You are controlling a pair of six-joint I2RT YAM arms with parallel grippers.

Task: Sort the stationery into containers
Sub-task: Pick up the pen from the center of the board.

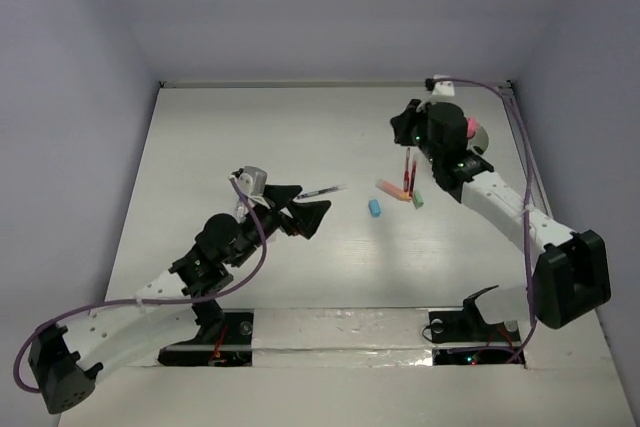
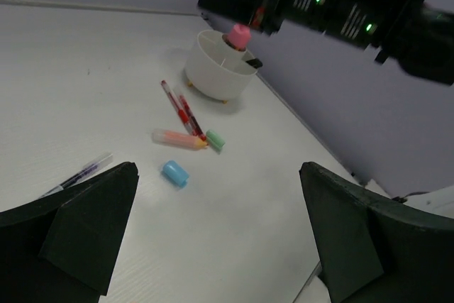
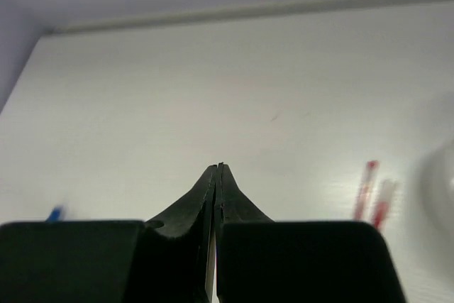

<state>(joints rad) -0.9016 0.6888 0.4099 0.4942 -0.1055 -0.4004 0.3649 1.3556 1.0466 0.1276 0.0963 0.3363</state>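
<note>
On the right of the table, near the back, stands the white cup (image 2: 213,76) with a pink marker (image 2: 239,35) upright in it. My right gripper (image 1: 402,125) hovers just left of the cup, shut and empty (image 3: 218,167). On the table in front of the cup lie two red pens (image 2: 179,108), an orange marker (image 2: 177,138), a pale-green marker (image 2: 215,139) and a small blue eraser (image 2: 174,172). A thin grey pen (image 1: 322,190) lies just beyond my left gripper (image 1: 305,205), which is open and holds nothing (image 2: 218,172).
Grey walls close in the table on the left, back and right (image 1: 560,67). The right arm's links (image 1: 500,202) and its purple cable (image 1: 525,147) run along the right side. The cup (image 1: 481,134) is mostly hidden under the right wrist in the top view.
</note>
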